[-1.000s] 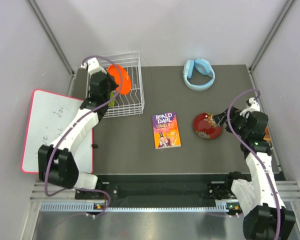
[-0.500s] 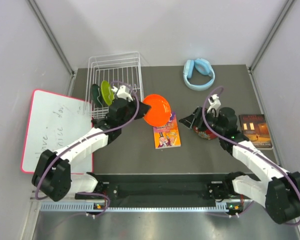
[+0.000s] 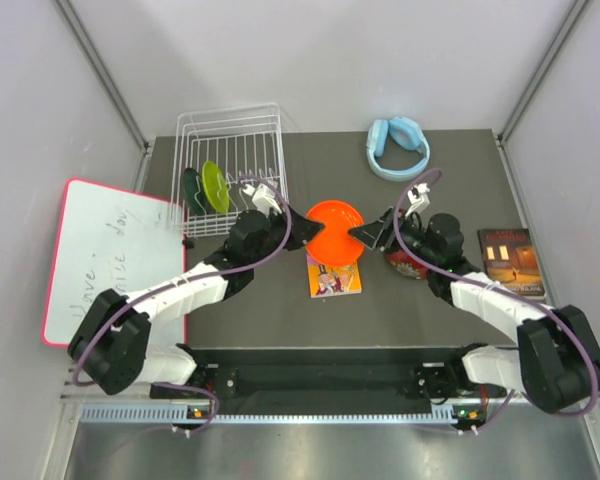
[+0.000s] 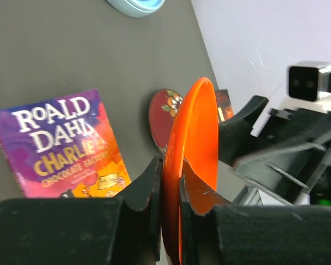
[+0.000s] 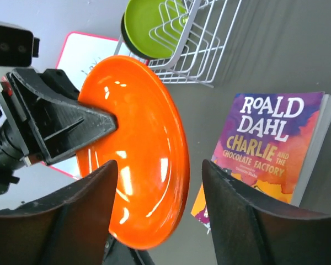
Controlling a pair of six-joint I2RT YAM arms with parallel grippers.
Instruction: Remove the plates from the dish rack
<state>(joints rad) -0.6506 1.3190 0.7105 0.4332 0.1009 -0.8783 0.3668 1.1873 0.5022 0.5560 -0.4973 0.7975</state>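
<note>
My left gripper (image 3: 302, 232) is shut on the rim of the orange plate (image 3: 336, 232) and holds it in the air over the Roald Dahl book (image 3: 333, 280). In the left wrist view the orange plate (image 4: 196, 160) stands edge-on between my fingers (image 4: 149, 190). My right gripper (image 3: 365, 231) is open, its fingers at either side of the orange plate's (image 5: 138, 149) right rim without gripping. The red patterned plate (image 3: 408, 264) lies on the table under my right arm. The dark green plate (image 3: 192, 190) and lime green plate (image 3: 215, 186) stand in the white dish rack (image 3: 235, 130).
Blue headphones (image 3: 398, 148) lie at the back. A dark book (image 3: 510, 262) lies at the right edge. A whiteboard (image 3: 100, 255) lies at the left beside the rack.
My left arm carried the orange plate right from the rack to above the book. My right arm swung left from the red plate and its open fingers now flank the orange plate's rim.
</note>
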